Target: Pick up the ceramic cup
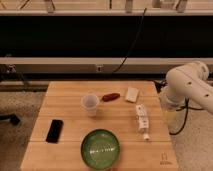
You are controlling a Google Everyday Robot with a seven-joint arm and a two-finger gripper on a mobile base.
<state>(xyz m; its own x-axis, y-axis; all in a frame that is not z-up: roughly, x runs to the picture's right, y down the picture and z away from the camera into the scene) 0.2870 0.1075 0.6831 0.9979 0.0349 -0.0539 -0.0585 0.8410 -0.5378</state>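
Note:
The ceramic cup [90, 104] is a small whitish tapered cup standing upright near the middle of the wooden table [65, 102]. My white arm [187, 89] is off the table's right edge, well to the right of the cup. The gripper [168, 116] hangs below the arm beside the table's right edge, far from the cup and holding nothing that I can see.
A wide green bowl [100, 148] sits at the front, below the cup. A black phone [54, 130] lies front left. A red-brown oblong item [111, 96] and a pale block [132, 94] lie right of the cup. A white packet [142, 119] lies near the right edge.

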